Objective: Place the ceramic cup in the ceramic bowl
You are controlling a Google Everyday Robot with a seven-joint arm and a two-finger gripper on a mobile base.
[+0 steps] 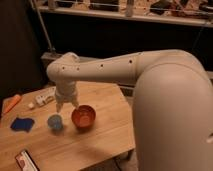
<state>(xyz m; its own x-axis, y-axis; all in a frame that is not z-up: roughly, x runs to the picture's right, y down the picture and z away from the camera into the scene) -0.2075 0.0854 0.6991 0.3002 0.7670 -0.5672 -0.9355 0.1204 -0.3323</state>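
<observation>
The ceramic cup (55, 122), small and light blue, stands upright on the wooden table (100, 142), left of the ceramic bowl (83, 116). The bowl is orange-red inside with a darker outside and holds nothing I can see. My gripper (66, 102) hangs from the white arm just above and between cup and bowl, at the bowl's far left rim. It holds nothing that I can see.
A dark blue cloth piece (22, 124) lies left of the cup. An orange carrot-like object (12, 103) lies at the far left edge. A white packet (46, 97) lies behind the gripper. A phone-like item (26, 160) lies at the front left. The arm's bulky white body (175, 115) fills the right.
</observation>
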